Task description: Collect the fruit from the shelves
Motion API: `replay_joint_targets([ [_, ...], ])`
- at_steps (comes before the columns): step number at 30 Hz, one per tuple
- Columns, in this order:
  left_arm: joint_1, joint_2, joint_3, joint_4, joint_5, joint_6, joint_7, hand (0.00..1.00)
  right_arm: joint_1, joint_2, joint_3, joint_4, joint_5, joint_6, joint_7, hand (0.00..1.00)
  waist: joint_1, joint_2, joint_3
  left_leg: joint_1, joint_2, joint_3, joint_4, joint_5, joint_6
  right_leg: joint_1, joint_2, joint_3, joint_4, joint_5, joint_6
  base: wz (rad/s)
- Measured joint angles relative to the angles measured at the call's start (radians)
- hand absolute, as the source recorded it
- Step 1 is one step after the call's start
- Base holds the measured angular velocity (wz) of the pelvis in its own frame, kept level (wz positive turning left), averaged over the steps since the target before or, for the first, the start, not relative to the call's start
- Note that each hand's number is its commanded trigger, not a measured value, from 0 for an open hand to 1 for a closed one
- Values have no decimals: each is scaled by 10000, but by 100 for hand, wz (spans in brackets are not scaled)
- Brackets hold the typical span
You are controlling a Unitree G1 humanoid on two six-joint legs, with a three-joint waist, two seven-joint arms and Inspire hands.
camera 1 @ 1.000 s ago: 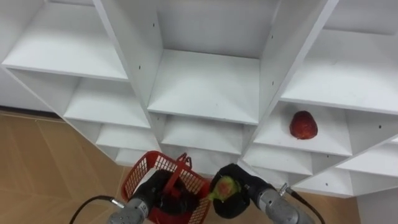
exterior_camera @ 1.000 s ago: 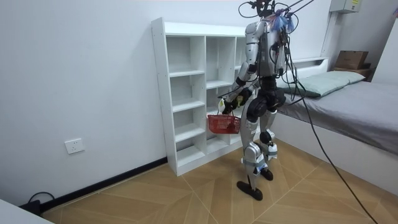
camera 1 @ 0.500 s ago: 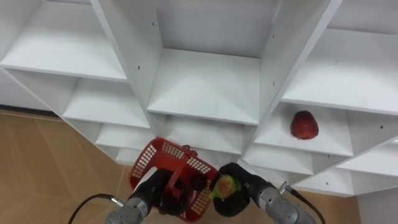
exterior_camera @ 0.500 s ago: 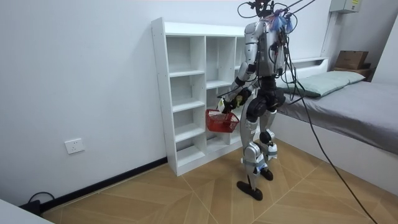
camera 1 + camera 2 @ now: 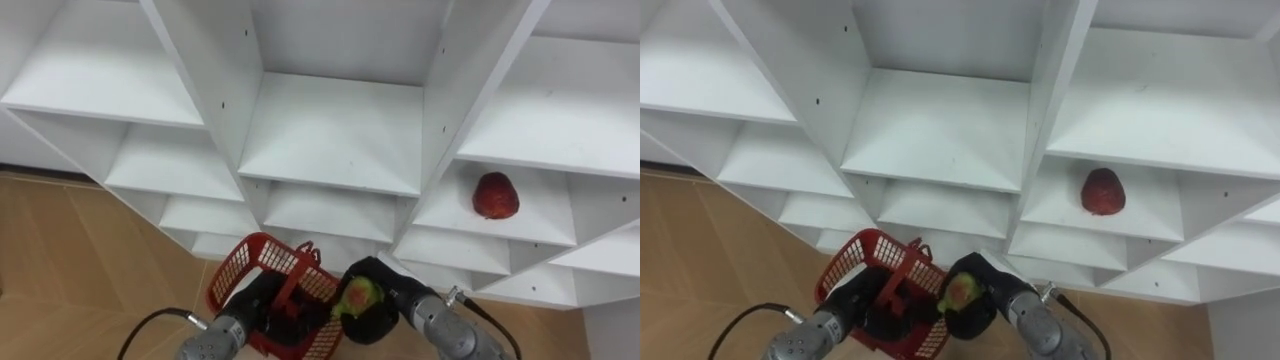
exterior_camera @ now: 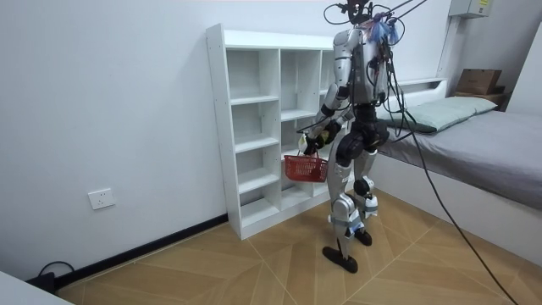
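Observation:
My left hand (image 5: 262, 303) (image 5: 869, 306) is curled round the handle of a red mesh basket (image 5: 262, 268) (image 5: 862, 257) (image 6: 305, 168), which hangs tilted in front of the lower shelves. Right beside the basket's rim, my right hand (image 5: 372, 312) (image 5: 978, 293) is shut on a green fruit with a reddish patch (image 5: 353, 297) (image 5: 958, 289). A dark red fruit (image 5: 496, 195) (image 5: 1102, 190) lies alone on a shelf in the right column of the white closet (image 5: 340, 130) (image 6: 254, 127). I stand close to the closet in the room view.
The closet's other compartments in view are bare. Wood floor (image 5: 70, 270) lies below to the left. In the room view a bed (image 6: 483, 152) stands behind me at the room view's right, with a white wall and a socket (image 6: 101, 199) at its left.
The basket has swung and tilted in my left hand, its rim moving a little left and down. My right hand with the green fruit has stayed beside it.

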Motion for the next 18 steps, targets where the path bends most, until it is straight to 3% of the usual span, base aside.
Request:
replay_joint_targets([
  [6,-1,-25,-46,-83,76,1,-1,100,-84,11,50,0,17,1,-182,100,-6,13,-9,20,6,68,0,0,0,17,-2,5,1,0,0,0],
  [7,-2,-25,-47,-91,77,1,-1,100,-84,12,79,0,18,3,-197,58,-6,13,-9,28,6,68,0,0,0,27,-2,3,2,0,0,0],
  [8,-1,-25,-49,-92,78,2,-2,100,-83,7,105,0,18,7,-205,0,-7,13,-9,45,6,68,0,0,0,46,-2,1,2,0,0,0],
  [18,-3,7,-148,-220,102,1,-2,100,-107,8,131,26,16,9,-166,0,-5,14,-10,72,6,76,0,2,3,78,-6,9,3,0,0,0],
])
